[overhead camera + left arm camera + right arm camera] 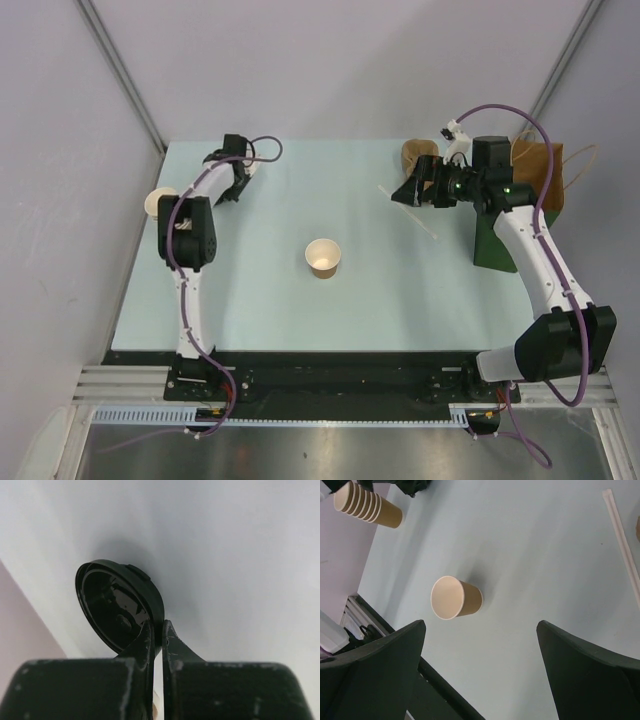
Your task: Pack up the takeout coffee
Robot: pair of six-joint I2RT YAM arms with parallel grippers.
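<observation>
A small brown kraft-paper cup [323,257] stands open and lidless at the middle of the table; it also shows in the right wrist view [455,598]. A round black plastic lid [117,605] is pinched by its rim in my left gripper [157,626], held edge-on above the table. In the top view my left gripper [230,193] is at the far left of the table. My right gripper [410,190] is open and empty at the back right, above the table; its jaws stand wide apart in the right wrist view [481,625].
A stack of lidless pale cups [157,200] lies at the table's left edge, also in the right wrist view [365,507]. A paper bag [540,170], green outside and brown inside, is at the right. A white straw [405,210] lies near my right gripper.
</observation>
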